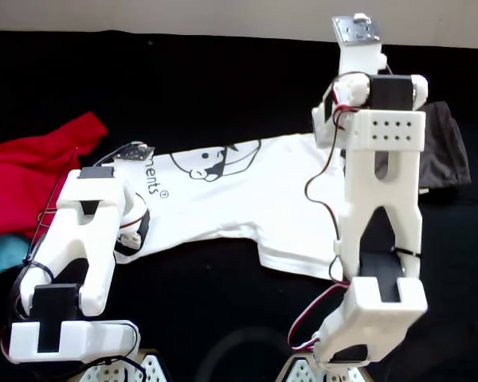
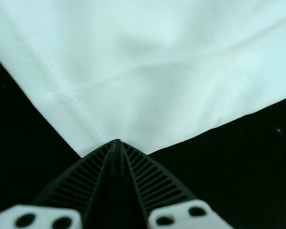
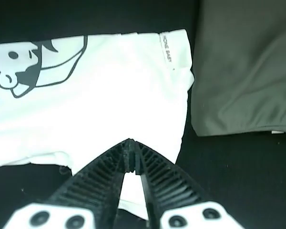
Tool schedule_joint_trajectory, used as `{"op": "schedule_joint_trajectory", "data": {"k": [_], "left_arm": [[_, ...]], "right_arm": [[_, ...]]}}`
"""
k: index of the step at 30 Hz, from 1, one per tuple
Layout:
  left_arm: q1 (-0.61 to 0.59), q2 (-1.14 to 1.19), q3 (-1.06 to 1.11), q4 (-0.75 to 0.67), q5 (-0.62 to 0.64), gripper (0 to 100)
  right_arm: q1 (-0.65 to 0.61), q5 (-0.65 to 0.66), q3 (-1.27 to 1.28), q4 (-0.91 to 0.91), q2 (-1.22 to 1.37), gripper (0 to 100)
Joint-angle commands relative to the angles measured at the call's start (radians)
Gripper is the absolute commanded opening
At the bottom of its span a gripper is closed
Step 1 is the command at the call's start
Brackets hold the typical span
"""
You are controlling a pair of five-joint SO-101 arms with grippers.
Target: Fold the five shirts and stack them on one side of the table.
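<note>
A white shirt (image 1: 239, 199) with a black print lies spread across the middle of the black table. My left gripper (image 2: 115, 143) sits at the shirt's left end, shut with its tips on the hem corner of the white shirt (image 2: 157, 62). My right gripper (image 3: 129, 141) is shut, raised above the white shirt (image 3: 109, 95) near its right edge, close to a folded dark grey shirt (image 3: 248, 71). In the high view the right arm (image 1: 382, 199) hides that gripper.
A red shirt (image 1: 32, 175) lies bunched at the table's left edge with a teal shirt (image 1: 0, 255) below it. The dark grey shirt (image 1: 442, 151) lies at the right, behind the right arm. Bare black table runs along the front and back.
</note>
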Motion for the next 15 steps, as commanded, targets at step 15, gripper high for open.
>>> {"op": "schedule_joint_trajectory", "data": {"k": [15], "left_arm": [[-0.039,-0.030,0.053,-0.192,-0.014,1]], "right_arm": [[-0.073,0.081,1.067,-0.539,-0.476,0.5]]}}
